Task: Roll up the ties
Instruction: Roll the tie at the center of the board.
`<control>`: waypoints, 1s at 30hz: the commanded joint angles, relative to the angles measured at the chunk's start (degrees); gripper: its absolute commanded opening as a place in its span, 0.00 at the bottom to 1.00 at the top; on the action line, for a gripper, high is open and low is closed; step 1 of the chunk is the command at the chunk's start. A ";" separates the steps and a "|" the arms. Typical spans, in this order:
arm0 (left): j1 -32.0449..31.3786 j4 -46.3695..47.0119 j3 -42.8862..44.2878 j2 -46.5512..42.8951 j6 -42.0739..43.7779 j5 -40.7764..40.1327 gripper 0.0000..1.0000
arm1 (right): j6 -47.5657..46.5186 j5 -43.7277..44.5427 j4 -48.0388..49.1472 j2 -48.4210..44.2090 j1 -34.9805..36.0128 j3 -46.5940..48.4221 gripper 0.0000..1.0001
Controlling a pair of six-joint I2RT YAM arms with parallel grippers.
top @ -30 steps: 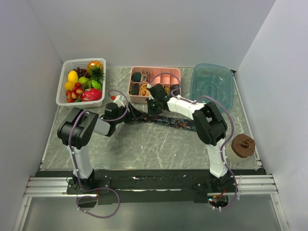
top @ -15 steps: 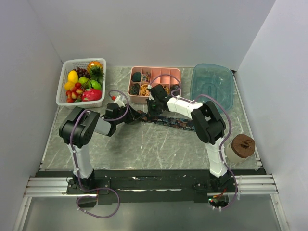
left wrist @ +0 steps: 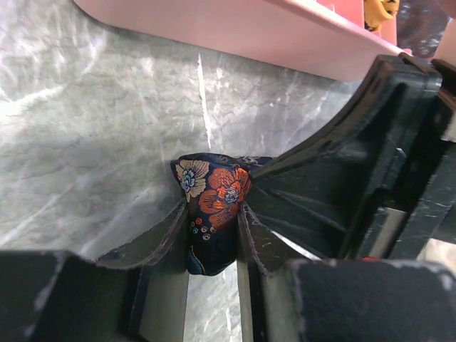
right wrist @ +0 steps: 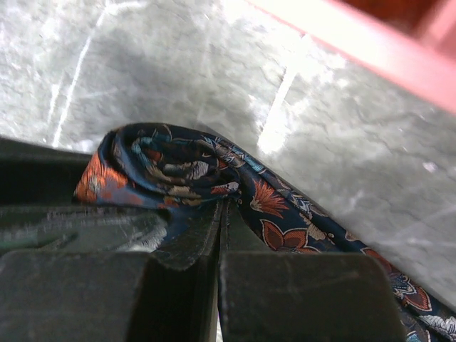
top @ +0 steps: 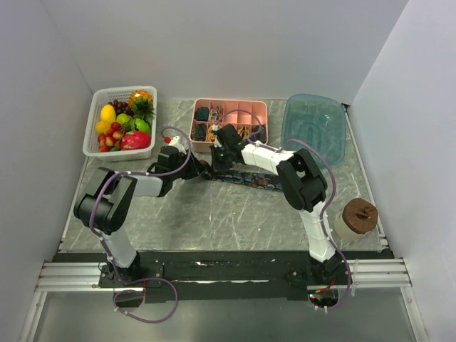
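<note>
One tie (top: 256, 179), dark navy with orange and tan flowers, lies flat on the marble table in front of the pink tray, running right from its rolled left end. My left gripper (top: 202, 172) is shut on that rolled end (left wrist: 216, 201), which bulges out between the two fingers (left wrist: 158, 235). My right gripper (top: 219, 161) meets the roll from the other side. Its jaws are pressed together, pinching the fabric at the coil (right wrist: 160, 169), and the tie's flat length (right wrist: 335, 249) trails away to the right. In the left wrist view the right gripper's black body (left wrist: 356, 157) fills the right side.
The pink compartment tray (top: 229, 105) stands just behind both grippers, its wall close in the left wrist view (left wrist: 235, 35) and the right wrist view (right wrist: 370, 53). A white fruit basket (top: 97, 120) is at back left, a blue tub (top: 313, 127) at back right, a brown-topped roll (top: 358, 216) near the right edge.
My left gripper has closed on the rolled end of the tie, and the left arm's elbow has swung out to the left. The right gripper has shifted slightly left, still shut.
</note>
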 commanded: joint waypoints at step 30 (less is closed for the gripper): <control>-14.93 -34.07 9.30 -13.05 10.16 -22.07 0.08 | 3.91 -5.85 5.48 -1.11 8.86 0.34 0.00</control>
